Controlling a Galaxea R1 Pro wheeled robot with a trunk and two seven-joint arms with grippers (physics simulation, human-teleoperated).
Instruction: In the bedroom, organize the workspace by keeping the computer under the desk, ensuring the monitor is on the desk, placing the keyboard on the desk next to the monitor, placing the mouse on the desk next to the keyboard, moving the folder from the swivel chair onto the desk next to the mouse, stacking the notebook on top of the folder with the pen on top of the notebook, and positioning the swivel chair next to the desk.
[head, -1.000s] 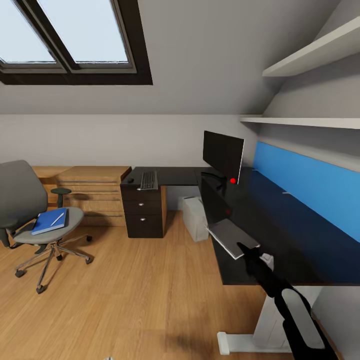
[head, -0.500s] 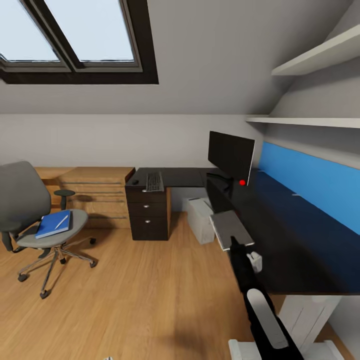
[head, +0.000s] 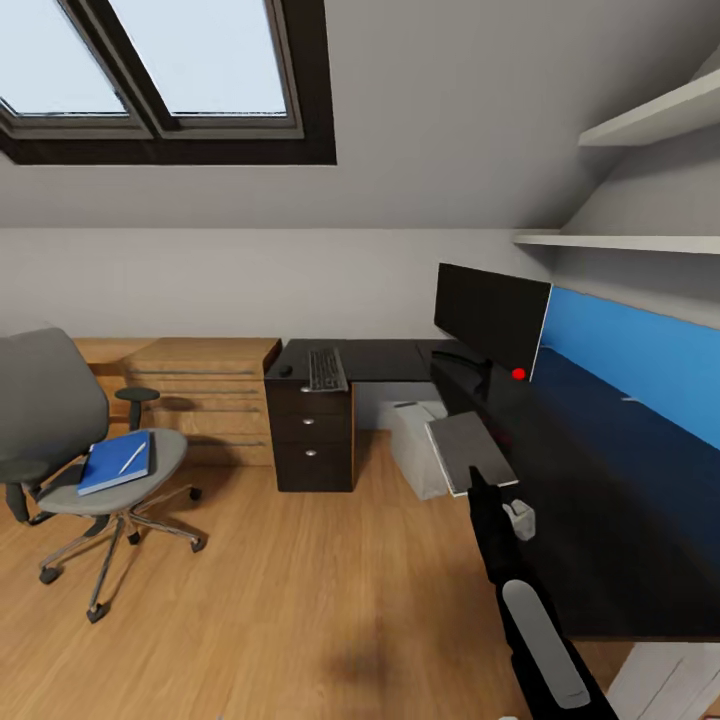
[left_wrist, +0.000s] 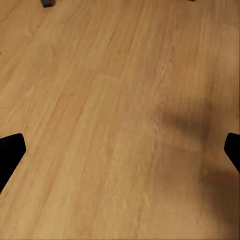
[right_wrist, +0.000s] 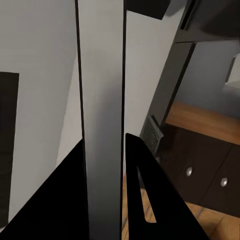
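My right gripper (head: 482, 487) is shut on a thin grey folder (head: 467, 449), holding it tilted over the near edge of the black desk (head: 600, 500). In the right wrist view the folder (right_wrist: 102, 100) runs edge-on between the black fingers (right_wrist: 137, 170). The monitor (head: 490, 318) stands on the desk corner. Keyboard (head: 326, 369) and mouse (head: 285, 371) lie on the desk's far wing. A white computer (head: 420, 445) sits under the desk. A blue notebook (head: 115, 463) with a pen (head: 132, 458) on it rests on the swivel chair (head: 60, 420). My left gripper (left_wrist: 120, 150) hangs open over the floor.
A dark drawer unit (head: 312, 435) stands under the keyboard wing, with a wooden dresser (head: 200, 395) beside it. Wall shelves (head: 640, 240) and a blue back panel (head: 640, 360) run above the desk. Wooden floor (head: 300, 600) lies between chair and desk.
The whole picture has shifted to the right, so the camera has moved. The right arm still holds the folder, now a little higher by the desk's edge.
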